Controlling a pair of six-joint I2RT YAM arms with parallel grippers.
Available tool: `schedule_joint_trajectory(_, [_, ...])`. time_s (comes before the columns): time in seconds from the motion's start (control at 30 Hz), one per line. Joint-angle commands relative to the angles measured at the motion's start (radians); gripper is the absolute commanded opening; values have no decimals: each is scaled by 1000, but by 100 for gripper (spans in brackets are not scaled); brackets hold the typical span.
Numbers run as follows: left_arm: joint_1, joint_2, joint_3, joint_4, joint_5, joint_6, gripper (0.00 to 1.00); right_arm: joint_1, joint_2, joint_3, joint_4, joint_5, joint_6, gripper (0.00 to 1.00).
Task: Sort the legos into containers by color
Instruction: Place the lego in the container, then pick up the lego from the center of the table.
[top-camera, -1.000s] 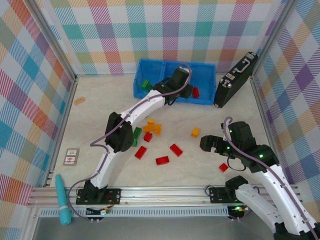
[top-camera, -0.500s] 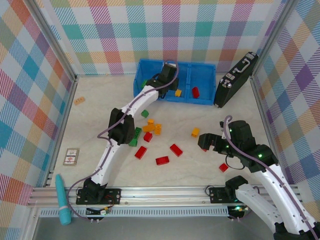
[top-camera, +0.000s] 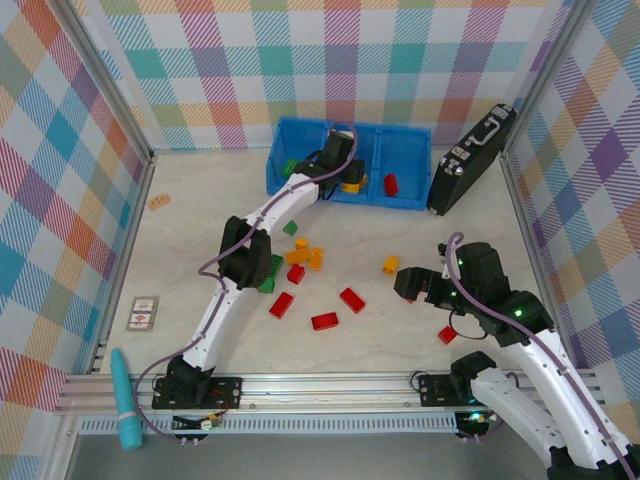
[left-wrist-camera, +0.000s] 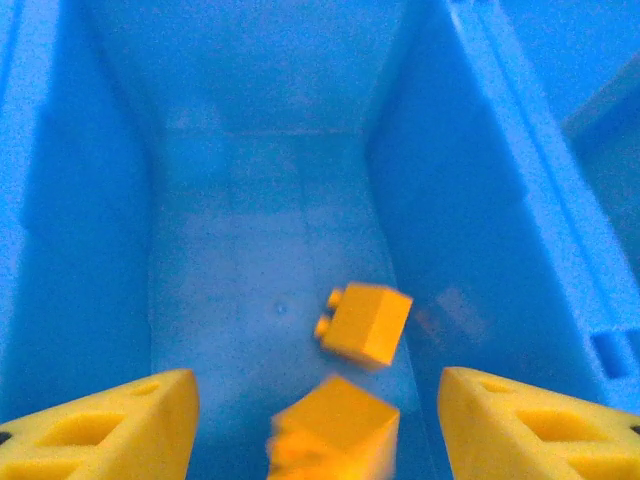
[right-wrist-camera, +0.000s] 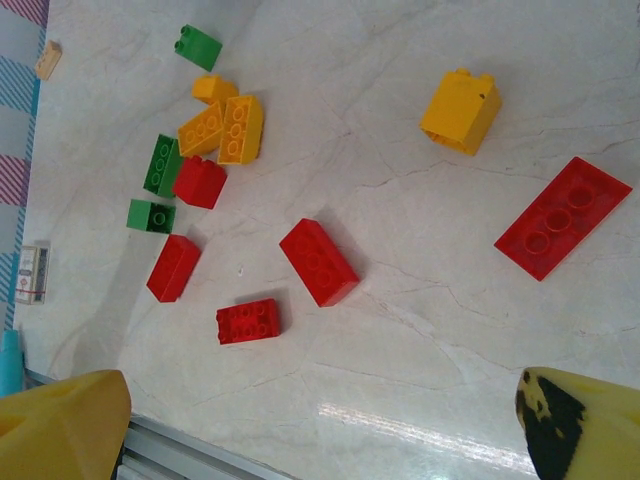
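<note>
My left gripper (top-camera: 345, 170) hangs over the middle compartment of the blue tray (top-camera: 402, 135), jaws open. In the left wrist view a blurred orange brick (left-wrist-camera: 335, 428) is loose between the yellow fingers (left-wrist-camera: 120, 420), and a second orange brick (left-wrist-camera: 365, 322) lies on the tray floor (left-wrist-camera: 250, 220). A red brick (top-camera: 390, 183) sits in the right compartment and a green one (top-camera: 290, 168) in the left. Red (top-camera: 324, 320), green (top-camera: 270, 272) and orange (top-camera: 305, 255) bricks lie loose mid-table. My right gripper (top-camera: 415, 285) hovers open over the table, with a red brick (right-wrist-camera: 318, 262) ahead of it.
A black case (top-camera: 472, 158) leans at the tray's right end. Near my right arm lie an orange brick (top-camera: 390, 264) and a red one (top-camera: 447, 334). A teal tool (top-camera: 125, 400) lies by the front rail, with a card (top-camera: 143, 313) and a tan piece (top-camera: 159, 202) at the left.
My left gripper moved left and down over the tray's middle compartment and opened, letting go of an orange brick. The right arm has barely moved.
</note>
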Motion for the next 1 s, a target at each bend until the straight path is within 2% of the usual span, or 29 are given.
schedule_joint_trajectory(0.0, [-13,-99,-51,-13,39,26,65,-2,-13,0,9,-1,-14,99])
schedule_joint_trajectory(0.13, [-68,-227,-130,-50,26,93,66,-2,-8,23,-11,36,-50,99])
schedule_joint_trajectory(0.23, [-130,-260,-79,-233,-54,116,66,-2,6,48,-17,57,-81,99])
schedule_joint_trajectory(0.33, [-168,-285,-101,-386,-28,63,68,-2,29,82,-20,74,-115,99])
schedule_joint_trajectory(0.5, [-276,-426,-393,-306,47,-10,70,-2,47,144,-37,122,-175,99])
schedule_joint_trajectory(0.67, [-365,-435,-450,-302,42,-41,74,-2,78,179,-34,132,-213,99])
schedule_joint_trajectory(0.97, [-405,-358,-455,-268,86,-92,76,-2,73,213,-43,147,-227,99])
